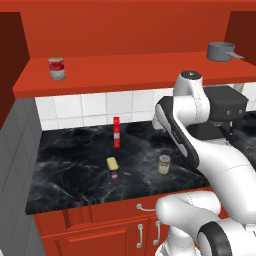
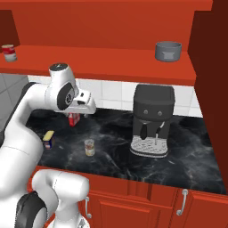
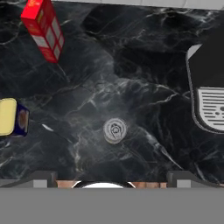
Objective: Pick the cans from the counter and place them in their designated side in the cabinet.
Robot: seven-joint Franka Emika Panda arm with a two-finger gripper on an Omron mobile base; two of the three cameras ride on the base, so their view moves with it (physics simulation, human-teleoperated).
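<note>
the gripper (image 3: pixel 112 178) hangs well above the counter (image 1: pixel 75 180), looking straight down, with its two finger tips set far apart at the lower edge of the hand view and nothing between them. the jaws stand wide and empty. judged as the approach stage of the first pick: neither can has left the counter.

the round can (image 3: pixel 115 130) stands upright on the black marble, its silver top seen end-on a little above the midpoint between the finger tips. that alignment suggests it is the chosen target, and the wide opening would suit dropping over its body. in the left base view the same can sits just right of the blue tin (image 1: pixel 113 167), the two near each other but apart.

the blue tin stands upright with its yellow face up, off to the left edge of the hand view, so it is not under the gripper.

the tall red-and-white box (image 1: pixel 116 132) stands upright behind both cans, clear of a vertical descent. the coffee machine (image 2: pixel 152 119) sits to the right, well apart from the cans.

the cabinet shelf (image 1: pixel 125 75) already carries a red-and-white can (image 1: pixel 57 68) at its left end and a grey pot (image 1: pixel 221 51) at its right. that can probably marks the side meant for cans, a judgement only.
</note>
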